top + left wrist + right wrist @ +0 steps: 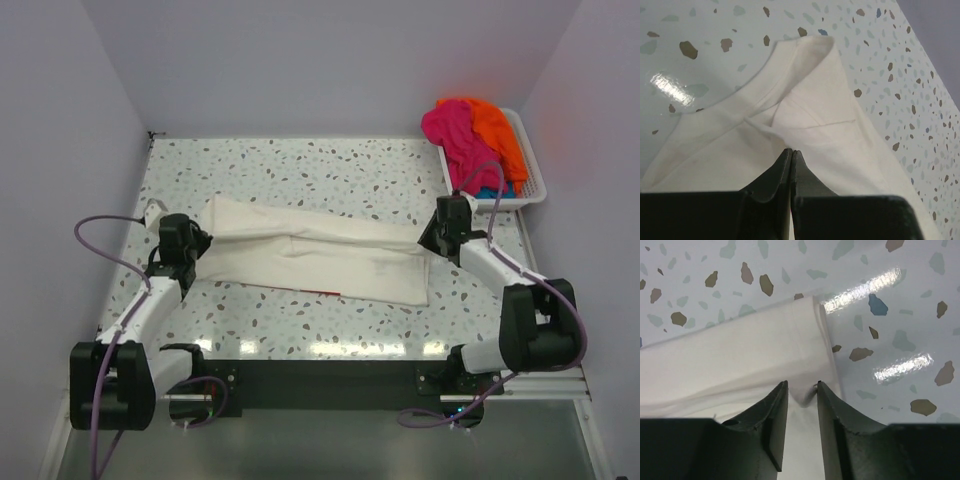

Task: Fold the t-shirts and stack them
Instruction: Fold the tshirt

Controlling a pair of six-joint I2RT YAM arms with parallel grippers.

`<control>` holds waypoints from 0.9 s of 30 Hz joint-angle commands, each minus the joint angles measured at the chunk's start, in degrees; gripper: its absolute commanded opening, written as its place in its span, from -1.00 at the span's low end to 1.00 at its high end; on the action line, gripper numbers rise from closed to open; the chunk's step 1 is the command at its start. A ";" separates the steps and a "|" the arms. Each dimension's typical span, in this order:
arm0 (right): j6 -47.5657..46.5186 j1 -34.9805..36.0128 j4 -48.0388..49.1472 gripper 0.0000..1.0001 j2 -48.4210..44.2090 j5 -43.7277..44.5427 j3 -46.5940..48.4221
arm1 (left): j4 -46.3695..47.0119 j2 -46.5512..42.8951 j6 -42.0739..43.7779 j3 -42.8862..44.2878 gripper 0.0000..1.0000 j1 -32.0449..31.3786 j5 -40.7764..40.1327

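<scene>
Half-folded cream tee [320, 255] lay across table [300, 165] middle. Left gripper [791, 154] clenched on its left end. Right gripper [802, 390] was at the right end, fingers slightly apart. Pink tee [455, 135] and orange tee [495, 125] sat in basket [538, 188].

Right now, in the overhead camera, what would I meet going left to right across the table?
Left hand gripping the shirt's left end → cream-white t-shirt lying lengthwise → right hand at its right end → white basket in the far right corner.

Lab-style robot cell; bare lilac walls [330, 60] around a speckled tabletop [300, 165]; two fixed arms [150, 305]
</scene>
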 commanded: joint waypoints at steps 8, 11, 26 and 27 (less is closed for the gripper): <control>1.69 -0.23 5.03 -0.06 -10.00 -1.33 -4.09 | 1.54 -5.89 -1.39 -4.69 -0.23 3.17 4.60; 1.51 0.29 4.58 -0.08 -10.08 -2.31 -3.11 | 0.57 -6.34 -1.31 -3.20 -0.26 3.26 4.33; 0.10 8.03 5.81 -0.24 4.95 2.26 2.52 | 4.43 12.99 -2.45 6.48 -0.38 -6.85 5.12; 0.36 8.03 5.99 -0.25 4.69 1.74 1.56 | 4.52 13.52 -2.71 6.30 -0.39 -6.85 4.95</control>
